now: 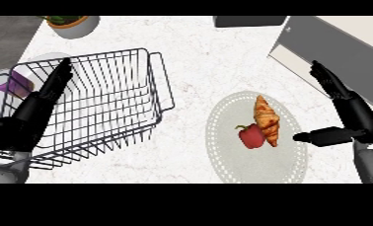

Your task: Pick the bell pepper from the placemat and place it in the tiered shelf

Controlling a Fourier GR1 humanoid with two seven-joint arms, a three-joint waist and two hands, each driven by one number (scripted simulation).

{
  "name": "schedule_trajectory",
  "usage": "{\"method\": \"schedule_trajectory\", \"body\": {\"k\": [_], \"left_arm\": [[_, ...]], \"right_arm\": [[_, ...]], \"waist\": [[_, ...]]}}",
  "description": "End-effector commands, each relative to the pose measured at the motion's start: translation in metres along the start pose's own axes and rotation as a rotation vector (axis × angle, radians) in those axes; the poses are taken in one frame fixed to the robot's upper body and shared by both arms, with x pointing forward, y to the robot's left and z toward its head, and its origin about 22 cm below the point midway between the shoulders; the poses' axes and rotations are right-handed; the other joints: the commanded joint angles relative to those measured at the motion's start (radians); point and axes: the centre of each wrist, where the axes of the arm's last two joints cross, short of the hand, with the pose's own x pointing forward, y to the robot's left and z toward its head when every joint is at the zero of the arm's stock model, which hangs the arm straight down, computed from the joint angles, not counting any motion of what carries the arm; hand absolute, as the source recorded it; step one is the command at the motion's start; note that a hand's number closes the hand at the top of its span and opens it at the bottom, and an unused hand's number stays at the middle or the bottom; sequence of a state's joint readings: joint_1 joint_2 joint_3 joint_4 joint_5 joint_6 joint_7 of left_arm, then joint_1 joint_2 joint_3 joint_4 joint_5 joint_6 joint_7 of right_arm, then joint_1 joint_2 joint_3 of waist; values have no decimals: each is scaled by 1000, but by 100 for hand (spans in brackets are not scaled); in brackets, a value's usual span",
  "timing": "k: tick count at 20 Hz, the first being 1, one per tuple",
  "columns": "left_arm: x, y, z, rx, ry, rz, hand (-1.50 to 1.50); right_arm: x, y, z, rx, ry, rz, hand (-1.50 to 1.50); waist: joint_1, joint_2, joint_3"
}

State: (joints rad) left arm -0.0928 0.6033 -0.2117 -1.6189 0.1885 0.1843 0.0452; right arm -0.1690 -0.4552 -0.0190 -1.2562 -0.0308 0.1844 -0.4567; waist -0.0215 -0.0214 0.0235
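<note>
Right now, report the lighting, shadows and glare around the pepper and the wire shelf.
Head view: light is flat and even, no glare on the white marble counter; the red bell pepper and golden croissant cast hardly any shadow on the pale round lace placemat; same head view, the black wire tiered shelf leaves only faint shading beneath it.

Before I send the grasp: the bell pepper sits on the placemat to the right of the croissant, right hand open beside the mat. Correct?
One thing is wrong: the head view shows the bell pepper left of the croissant, not right. It does sit on the placemat, and the right hand is open beside the mat.
</note>
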Motion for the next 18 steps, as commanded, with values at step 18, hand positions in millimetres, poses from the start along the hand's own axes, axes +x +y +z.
{"method": "schedule_trajectory", "body": {"k": [18], "left_arm": [[-4,-65,-9,-14,39,176,0]], "right_arm": [[112,50,2,308,205,518,-150]], "waist": [[-22,21,-26]]}}
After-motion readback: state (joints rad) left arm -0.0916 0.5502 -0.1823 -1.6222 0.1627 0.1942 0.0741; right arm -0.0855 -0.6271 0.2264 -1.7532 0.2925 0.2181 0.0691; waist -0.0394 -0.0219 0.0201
